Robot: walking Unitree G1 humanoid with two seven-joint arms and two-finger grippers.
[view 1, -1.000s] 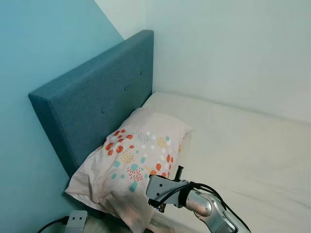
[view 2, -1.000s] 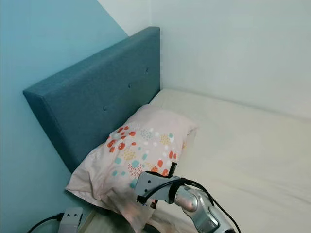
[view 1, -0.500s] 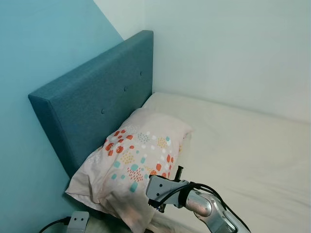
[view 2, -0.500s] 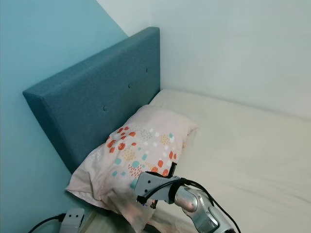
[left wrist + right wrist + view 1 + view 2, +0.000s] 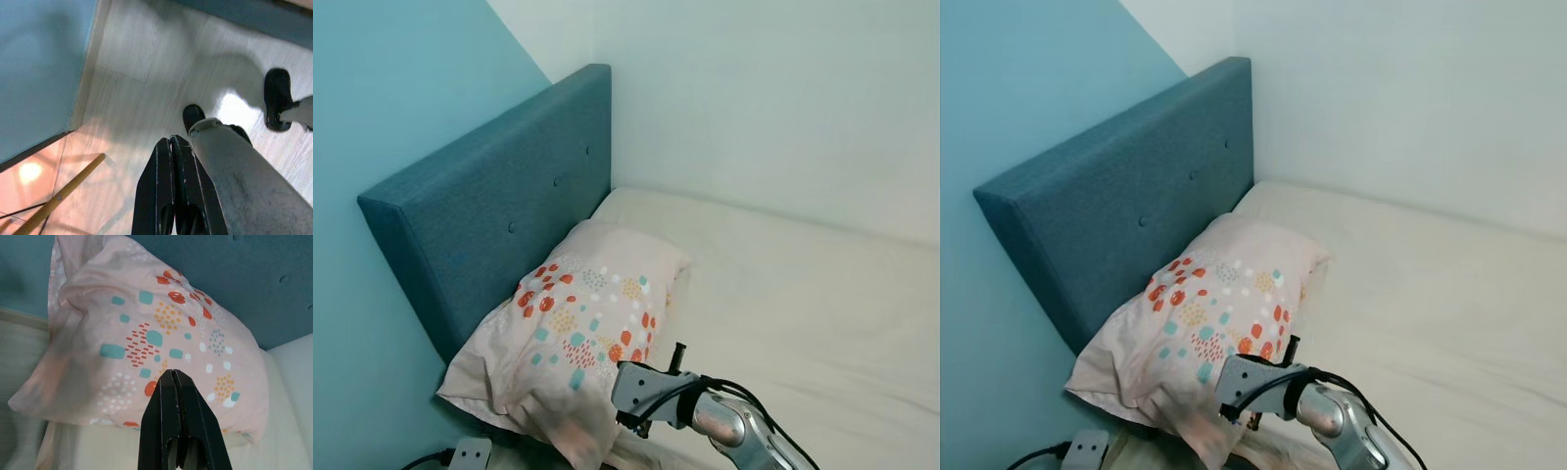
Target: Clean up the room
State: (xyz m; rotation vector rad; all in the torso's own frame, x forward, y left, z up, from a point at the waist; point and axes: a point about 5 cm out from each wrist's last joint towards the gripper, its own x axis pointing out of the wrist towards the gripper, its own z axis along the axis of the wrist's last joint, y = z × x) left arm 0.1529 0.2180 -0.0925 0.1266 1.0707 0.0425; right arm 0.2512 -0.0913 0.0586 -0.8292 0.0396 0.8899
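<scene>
Matt printed cloth pillow, woven fabric headboard, glossy silver metal arm.

Bed w/ cream sheet; patterned pillow lies at its head, against blue headboard.

Shiny silver right arm, round like a pipe, with black cables looping over a grey boxy wrist. Long black fingers, smooth and pointed at the tip. Grey leg and black feet.
</scene>
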